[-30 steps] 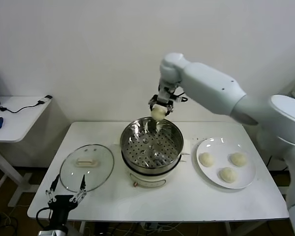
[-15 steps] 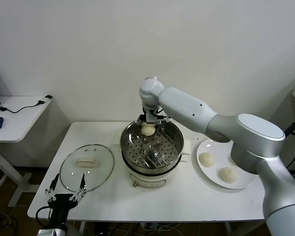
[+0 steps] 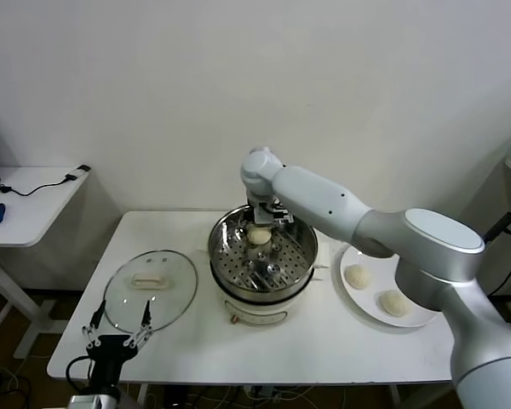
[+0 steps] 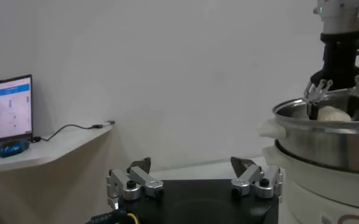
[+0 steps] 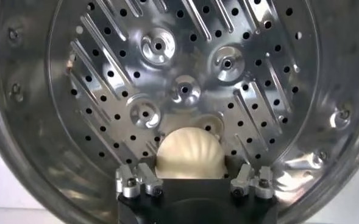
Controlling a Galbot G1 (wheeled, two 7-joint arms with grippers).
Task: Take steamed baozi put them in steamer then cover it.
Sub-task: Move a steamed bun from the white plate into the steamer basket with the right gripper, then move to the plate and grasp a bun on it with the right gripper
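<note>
The steamer (image 3: 218, 258) stands mid-table, a steel pot on a white base. One steamed baozi (image 3: 260, 235) lies on its perforated tray (image 5: 258, 79) near the far wall. My right gripper (image 3: 263, 221) reaches down into the pot and stands open, its fingers on either side of that baozi (image 5: 189, 152). Three more baozi (image 3: 356, 275) (image 3: 394, 302) lie on the white plate (image 3: 368, 313) to the right, partly behind my right arm. The glass lid (image 3: 150, 290) rests flat on the table left of the steamer. My left gripper (image 3: 117, 328) waits open at the table's front left edge, holding nothing.
A side table (image 3: 30, 200) with a cable and a blue mouse stands to the far left. From the left wrist, the steamer's rim (image 4: 325, 137) is close on one side and a lit screen (image 4: 7, 106) sits on the side table.
My right gripper carried the baozi from above the steamer's back rim down into the pot, then opened, leaving the bun on the tray. The left arm stayed still.
</note>
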